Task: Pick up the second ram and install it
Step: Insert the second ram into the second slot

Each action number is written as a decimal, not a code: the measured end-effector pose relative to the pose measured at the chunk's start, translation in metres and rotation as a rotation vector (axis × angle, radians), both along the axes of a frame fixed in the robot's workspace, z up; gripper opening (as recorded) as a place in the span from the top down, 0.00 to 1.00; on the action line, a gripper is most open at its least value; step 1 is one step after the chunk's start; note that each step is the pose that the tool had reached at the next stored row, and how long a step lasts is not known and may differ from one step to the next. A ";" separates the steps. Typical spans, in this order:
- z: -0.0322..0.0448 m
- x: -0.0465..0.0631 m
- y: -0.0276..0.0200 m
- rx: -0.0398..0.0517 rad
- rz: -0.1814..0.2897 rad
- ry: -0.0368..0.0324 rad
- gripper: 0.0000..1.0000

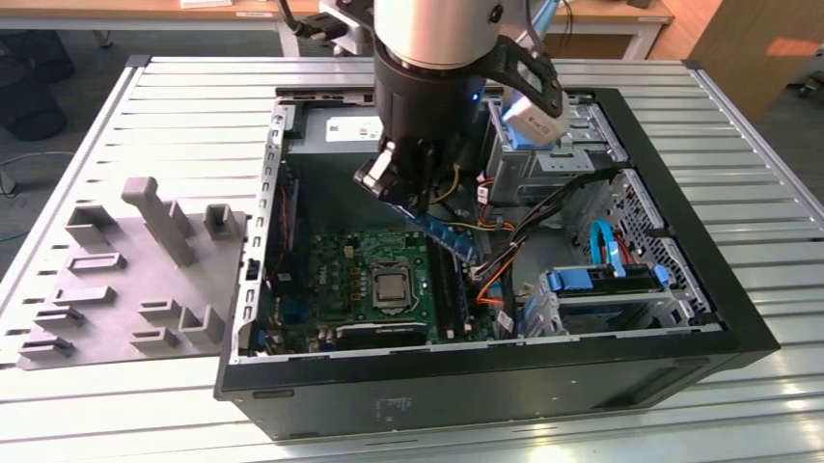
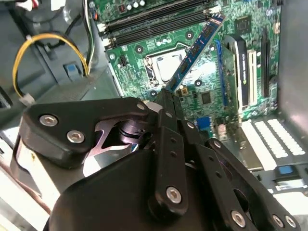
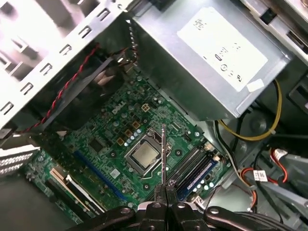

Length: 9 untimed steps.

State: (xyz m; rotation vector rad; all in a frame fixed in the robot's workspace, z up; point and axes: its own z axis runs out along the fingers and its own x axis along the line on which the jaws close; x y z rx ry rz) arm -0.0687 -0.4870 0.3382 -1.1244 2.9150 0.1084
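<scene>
My gripper (image 1: pixel 431 214) is shut on the second ram (image 1: pixel 453 243), a thin dark blue stick that hangs tilted inside the open computer case, above the green motherboard (image 1: pixel 367 260). In the second wrist view the ram (image 2: pixel 195 50) sticks out from the closed black fingers (image 2: pixel 166 103) and points toward the board's long black memory slots (image 2: pixel 154 21). In the first wrist view the ram (image 3: pixel 164 154) shows edge-on above the gripper (image 3: pixel 163 195). There it hangs over the board between the processor (image 3: pixel 144 156) and the memory slots (image 3: pixel 192 166).
The black case (image 1: pixel 721 318) has tall walls around the board. A grey power supply (image 3: pixel 211 53) sits at the case's back left, and yellow wires (image 2: pixel 29 48), a blue cable (image 1: pixel 599 246) and drive cages (image 1: pixel 605 289) crowd the exterior view's right. A grey tray (image 1: pixel 129 280) with upright blocks lies on the exterior view's left.
</scene>
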 end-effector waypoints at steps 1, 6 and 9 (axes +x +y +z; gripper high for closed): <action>-0.0001 0.000 0.0000 -0.0001 -0.018 0.0000 0.89; -0.0007 0.000 0.0000 -0.0002 -0.110 0.0000 0.89; -0.0012 0.000 0.0000 -0.0001 -0.164 0.0000 0.89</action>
